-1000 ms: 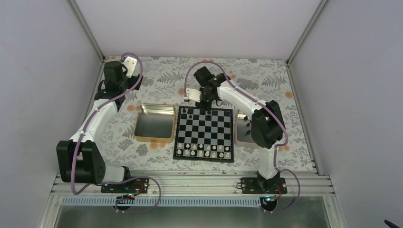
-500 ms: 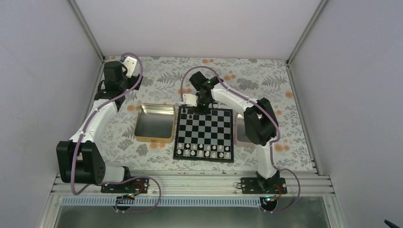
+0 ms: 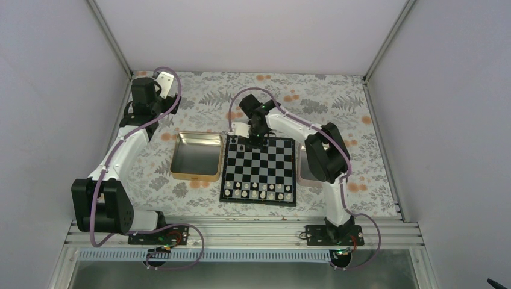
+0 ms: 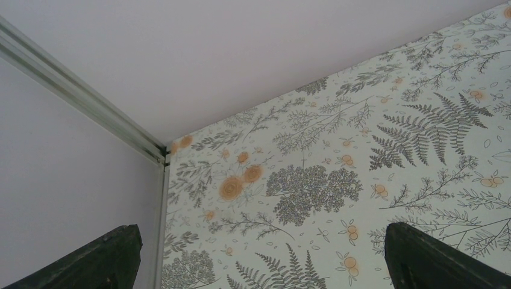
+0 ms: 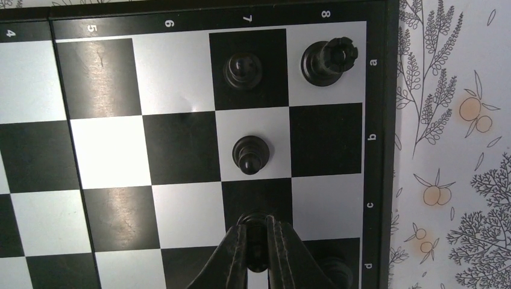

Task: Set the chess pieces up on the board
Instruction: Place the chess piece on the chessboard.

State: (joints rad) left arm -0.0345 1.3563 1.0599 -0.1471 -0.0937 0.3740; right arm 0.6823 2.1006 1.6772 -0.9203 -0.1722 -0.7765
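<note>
Chess pieces (image 5: 250,153) are lining up along the board (image 5: 108,78)'s far edge. Right gripper (image 5: 257,232) is pinching one black pawn (image 5: 256,218) upright over the board's c7 square, to extend that row; left gripper (image 4: 260,241), fingers (image 4: 108,259) spread, is waiting beyond the board's far-left corner.

Light is even and diffuse, bright, no hard shadows. Right wrist view is sharp, with sheen streaks on the board (image 5: 99,78) across its black squares. Pawn (image 5: 258,233) pinched in my right fingers (image 5: 234,260) reads black-on-black. Left fingertips (image 4: 102,259) underexposed, no detail.
</note>
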